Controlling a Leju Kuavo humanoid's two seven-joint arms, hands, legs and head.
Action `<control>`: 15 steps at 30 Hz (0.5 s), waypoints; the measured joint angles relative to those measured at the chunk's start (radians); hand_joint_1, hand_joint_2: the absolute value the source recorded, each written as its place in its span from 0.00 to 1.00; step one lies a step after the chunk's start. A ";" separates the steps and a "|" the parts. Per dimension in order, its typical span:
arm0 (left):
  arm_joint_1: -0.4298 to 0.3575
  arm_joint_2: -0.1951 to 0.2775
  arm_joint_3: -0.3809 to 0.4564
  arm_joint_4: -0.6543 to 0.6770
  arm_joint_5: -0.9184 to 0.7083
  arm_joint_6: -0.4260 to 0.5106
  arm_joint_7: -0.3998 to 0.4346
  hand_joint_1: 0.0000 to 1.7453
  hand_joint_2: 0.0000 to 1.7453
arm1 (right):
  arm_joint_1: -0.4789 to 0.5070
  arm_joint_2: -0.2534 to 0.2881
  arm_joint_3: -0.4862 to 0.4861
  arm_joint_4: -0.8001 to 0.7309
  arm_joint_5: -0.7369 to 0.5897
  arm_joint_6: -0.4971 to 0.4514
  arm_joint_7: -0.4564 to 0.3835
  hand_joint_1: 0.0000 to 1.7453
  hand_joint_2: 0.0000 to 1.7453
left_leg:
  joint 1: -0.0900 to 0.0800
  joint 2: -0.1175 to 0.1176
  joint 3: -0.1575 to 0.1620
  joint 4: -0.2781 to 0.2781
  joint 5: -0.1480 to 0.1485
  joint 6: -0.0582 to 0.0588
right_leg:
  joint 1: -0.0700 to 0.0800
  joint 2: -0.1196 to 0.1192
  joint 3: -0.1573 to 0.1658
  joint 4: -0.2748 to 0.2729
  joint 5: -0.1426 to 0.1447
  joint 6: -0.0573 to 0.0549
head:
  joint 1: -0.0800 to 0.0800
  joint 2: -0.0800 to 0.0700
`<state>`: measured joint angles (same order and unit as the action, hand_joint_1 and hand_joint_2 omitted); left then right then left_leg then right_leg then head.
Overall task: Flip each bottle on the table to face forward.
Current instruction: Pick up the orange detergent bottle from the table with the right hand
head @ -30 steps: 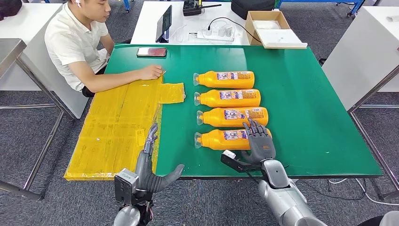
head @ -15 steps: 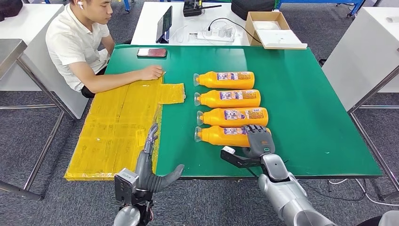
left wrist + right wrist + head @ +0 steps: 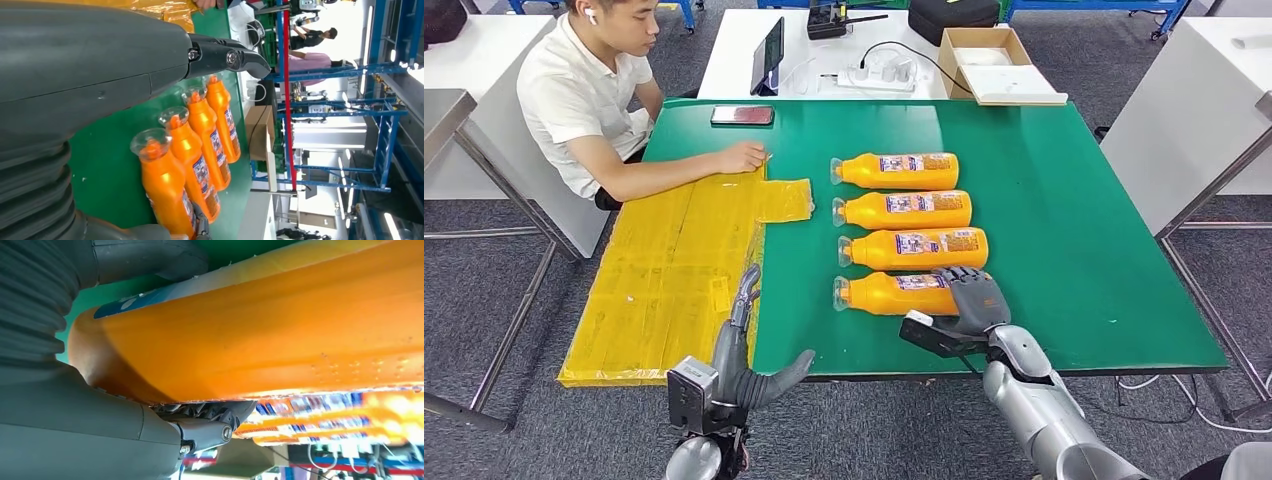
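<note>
Green table mat [image 3: 1064, 200] with a yellow plastic sheet [image 3: 674, 270] spread over its left part and overhanging the near edge. A seated person [image 3: 584, 95] in a white shirt rests a hand [image 3: 744, 156] on the sheet's far end. A phone [image 3: 743, 115] lies near the mat's far-left corner. Behind — a white table carrying a tablet [image 3: 770, 55], a power strip [image 3: 874, 70] and an open cardboard box [image 3: 989, 55].

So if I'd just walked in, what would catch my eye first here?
Probably the four orange bottles lying on their sides in a neat row in the middle of the green table. The robot's right hand is wrapped over the base end of the nearest bottle. To the left, a person sits with a forearm on a crinkly yellow sheet.
</note>
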<state>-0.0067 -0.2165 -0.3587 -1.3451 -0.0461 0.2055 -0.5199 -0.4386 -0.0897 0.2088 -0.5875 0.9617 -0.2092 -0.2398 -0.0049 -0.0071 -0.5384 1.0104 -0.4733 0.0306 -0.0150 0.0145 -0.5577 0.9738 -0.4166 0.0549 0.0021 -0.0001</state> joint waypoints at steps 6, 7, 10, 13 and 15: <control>0.012 -0.005 0.028 0.002 0.317 -0.053 0.114 0.00 1.00 | 0.116 0.044 -0.038 -0.165 -0.332 0.030 -0.182 1.00 1.00 | 0.002 0.000 -0.003 0.000 0.001 -0.001 | 0.001 0.000 -0.002 0.000 0.002 -0.003 | 0.000 0.000; 0.016 -0.005 0.031 0.003 0.354 -0.056 0.127 0.00 1.00 | 0.140 0.052 -0.038 -0.201 -0.356 0.025 -0.181 1.00 1.00 | 0.002 0.000 -0.004 0.000 0.001 -0.001 | 0.001 0.000 -0.003 0.001 0.002 -0.003 | 0.000 0.000; 0.023 -0.005 0.036 0.006 0.398 -0.060 0.140 0.00 1.00 | 0.192 0.068 -0.037 -0.283 -0.387 0.017 -0.174 1.00 1.00 | 0.002 0.000 -0.008 0.000 0.002 -0.002 | 0.002 0.000 -0.006 0.001 0.002 -0.003 | 0.000 0.000; 0.024 -0.005 0.038 0.009 0.417 -0.059 0.141 0.00 1.00 | 0.219 0.074 -0.037 -0.325 -0.411 0.000 -0.182 1.00 1.00 | 0.002 -0.002 -0.010 0.000 0.003 -0.002 | 0.001 -0.001 -0.007 0.002 0.002 -0.003 | 0.000 0.000; 0.024 -0.004 0.039 0.010 0.432 -0.056 0.141 0.00 1.00 | 0.236 0.078 -0.037 -0.355 -0.441 -0.019 -0.197 1.00 1.00 | 0.002 -0.003 -0.012 0.000 0.003 -0.002 | 0.001 -0.001 -0.008 0.002 0.002 -0.003 | 0.000 0.000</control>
<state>0.0175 -0.2207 -0.3192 -1.3350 0.3859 0.1493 -0.3786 -0.2024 -0.0114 0.1719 -0.9429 0.5207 -0.2278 -0.4364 -0.0028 -0.0097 -0.5507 1.0102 -0.4704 0.0288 -0.0139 0.0135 -0.5658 0.9754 -0.4145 0.0522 0.0019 -0.0001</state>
